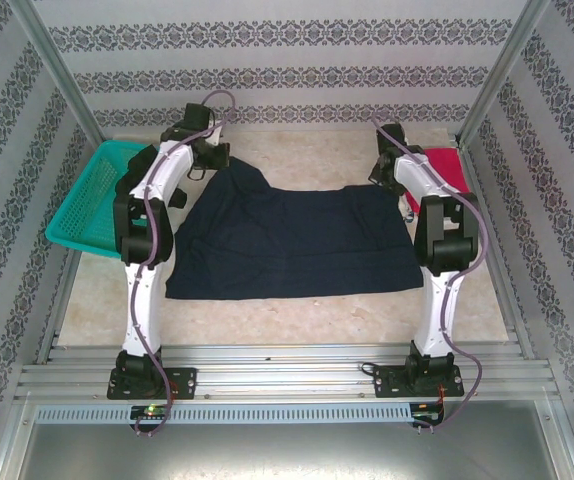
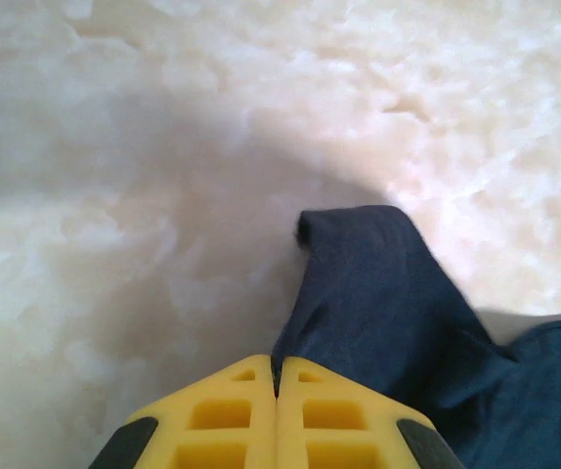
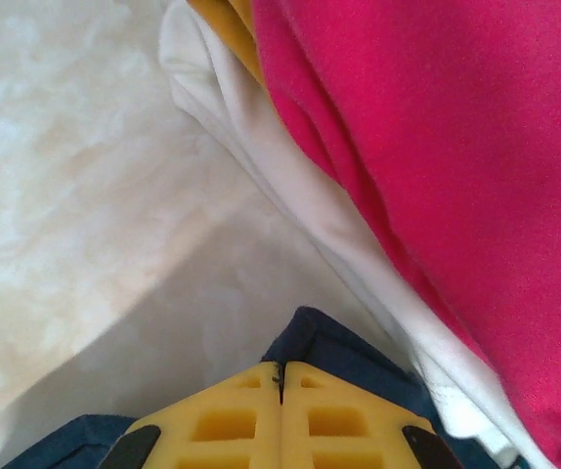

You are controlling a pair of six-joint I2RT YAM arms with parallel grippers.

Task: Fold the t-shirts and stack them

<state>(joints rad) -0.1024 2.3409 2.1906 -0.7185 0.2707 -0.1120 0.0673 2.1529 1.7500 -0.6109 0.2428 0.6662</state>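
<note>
While both arms reached out toward 12 o'clock, the navy t-shirt [image 1: 287, 240] lay spread flat on the marble bench [image 1: 297, 318], midway between them. Its long axis ran 9 to 3 o'clock.

- Left hand [image 1: 210, 158]: at the shirt's 11 o'clock corner. In the wrist view its yellow fingers [image 2: 222, 415] were pressed together, and a peak of navy cloth rose up to their tips. Judged clamped on the sleeve or corner there.
- Right hand [image 1: 380, 170]: at the 1 o'clock corner. Its fingers [image 3: 227, 420] were likewise together, with navy cloth bunched just at the tips. Judged clamped on that corner too, though the bite itself was hidden under the pads.
- Pinkish-red t-shirt [image 1: 445, 165]: at 3 o'clock of the right hand, just beside it. In the wrist view it lay over a white cloth [image 3: 290, 195], with a sliver of mustard cloth [image 3: 227, 20] beneath. Whether it touched the navy shirt, could not tell.
- Teal mesh basket [image 1: 87, 200]: at 9 o'clock of the left arm, off the shirt.

Each hand sat on its own far corner, and the body of the shirt lay from both toward 6 o'clock. The near hem was straight and closer to the bases. My reading is that the fold would carry the far edge toward 6 o'clock, across the short axis, with both hands travelling level. The left corner sat slightly farther toward 12 than the right, so the edge might skew.
</note>
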